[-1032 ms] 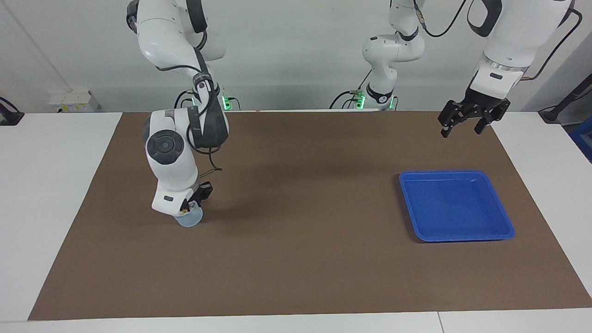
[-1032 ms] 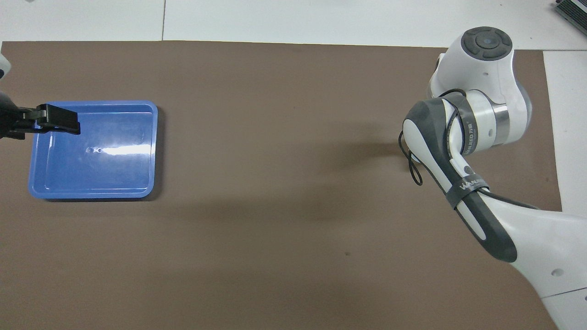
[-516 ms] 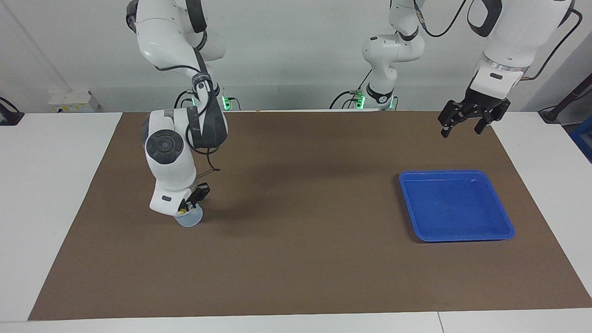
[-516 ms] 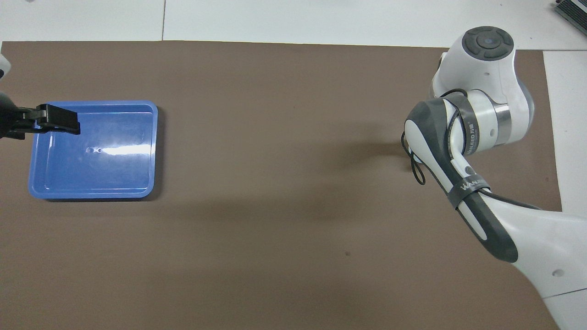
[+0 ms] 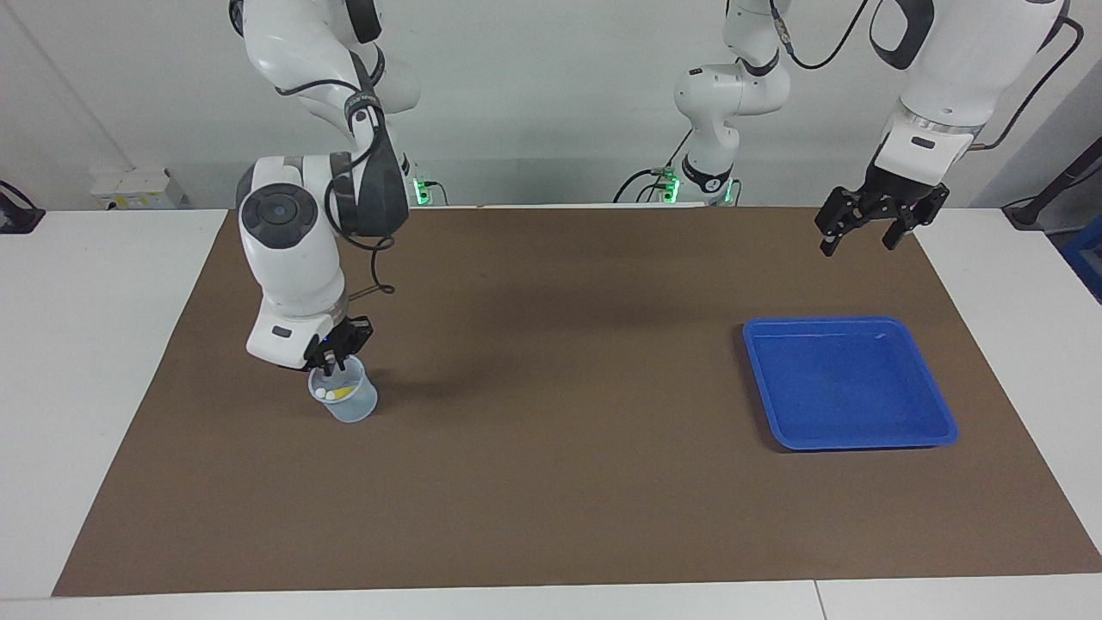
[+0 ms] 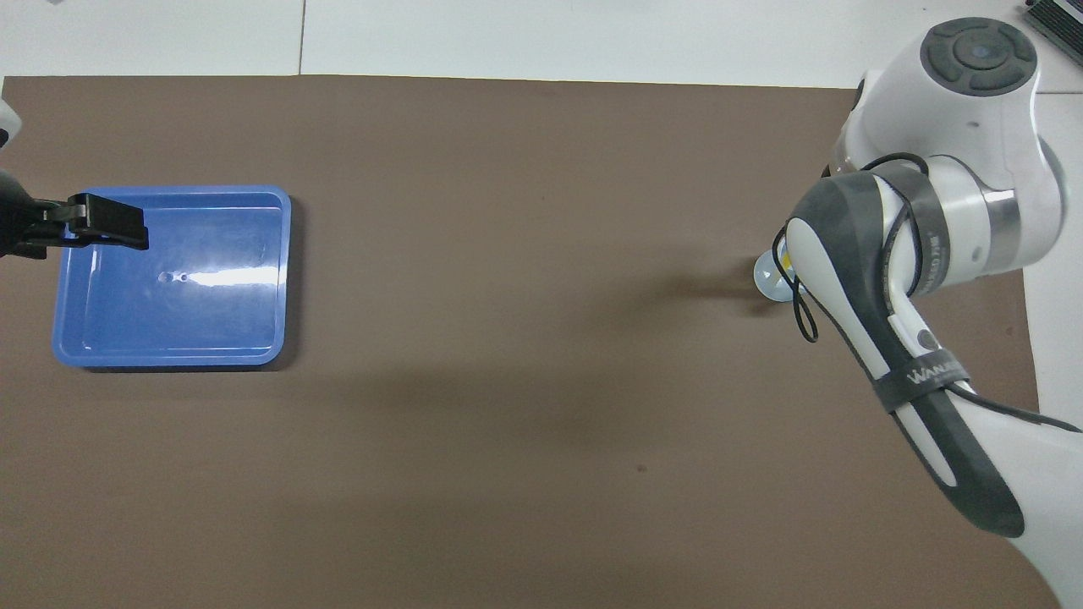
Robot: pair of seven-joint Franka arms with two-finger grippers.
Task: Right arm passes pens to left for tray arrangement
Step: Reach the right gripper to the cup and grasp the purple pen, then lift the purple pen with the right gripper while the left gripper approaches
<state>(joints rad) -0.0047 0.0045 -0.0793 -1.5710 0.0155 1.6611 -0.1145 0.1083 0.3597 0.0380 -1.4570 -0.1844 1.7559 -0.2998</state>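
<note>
A small translucent cup point(image 5: 351, 406) stands on the brown mat at the right arm's end, with a yellow pen point(image 5: 343, 393) and pale pen ends showing inside. My right gripper point(image 5: 331, 363) hangs just over the cup's mouth, shut on a dark slim pen point(image 5: 330, 372) whose lower end is still inside the cup. The overhead view shows only an edge of the cup point(image 6: 768, 279) beside the right arm. The blue tray point(image 5: 861, 443) lies bare at the left arm's end. My left gripper point(image 5: 863, 232) waits open in the air above the mat, and from above the left gripper point(image 6: 80, 228) overlaps a corner of the tray point(image 6: 284, 279).
The brown mat point(image 5: 551, 482) covers most of the white table. The right arm's elbow and a loose cable loop point(image 5: 379, 284) hang above the mat beside the cup.
My right arm has risen from the cup and its fingers have closed; the cup's inside now shows. The left arm has not moved.
</note>
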